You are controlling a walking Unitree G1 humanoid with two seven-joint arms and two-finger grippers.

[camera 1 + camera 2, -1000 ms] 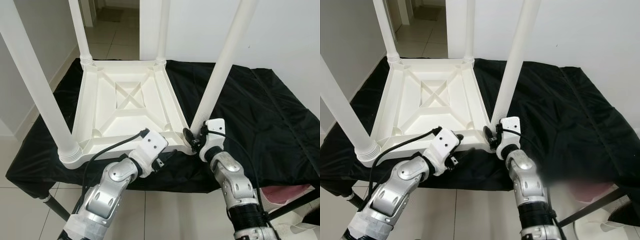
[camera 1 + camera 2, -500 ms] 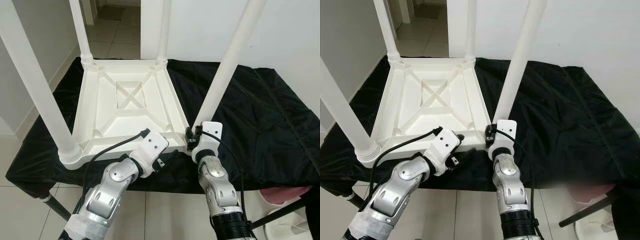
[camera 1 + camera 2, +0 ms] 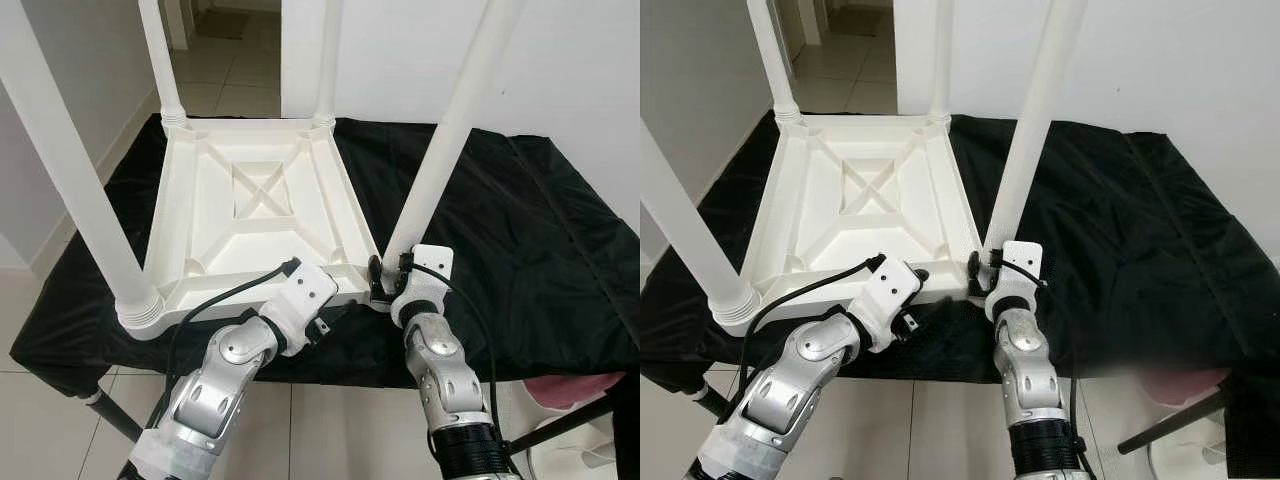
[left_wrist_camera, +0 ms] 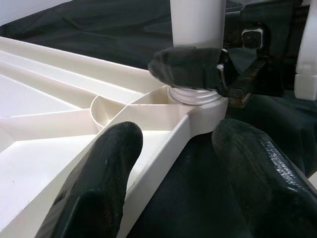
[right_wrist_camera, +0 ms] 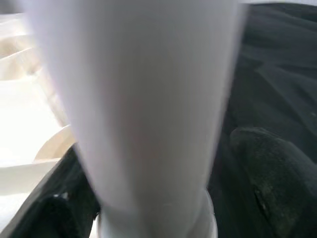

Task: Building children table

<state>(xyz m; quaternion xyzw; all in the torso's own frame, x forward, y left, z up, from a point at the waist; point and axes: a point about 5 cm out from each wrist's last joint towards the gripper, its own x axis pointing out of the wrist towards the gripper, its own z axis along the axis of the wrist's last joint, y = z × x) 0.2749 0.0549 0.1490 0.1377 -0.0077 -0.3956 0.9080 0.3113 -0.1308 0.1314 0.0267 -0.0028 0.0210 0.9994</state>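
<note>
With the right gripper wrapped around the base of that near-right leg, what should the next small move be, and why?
Probably another small twist of the leg by the right gripper, to seat it. Its fingers straddle the leg just above the threaded collar at the upturned tabletop corner. The left gripper, open astride the rim beside that corner, looks placed to steady the top. Whether the thread is fully home cannot be told.

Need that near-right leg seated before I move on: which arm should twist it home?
Right. The right gripper already straddles the base of the leg at its socket. The left gripper sits open on the tabletop rim beside it, probably better for bracing.
</note>
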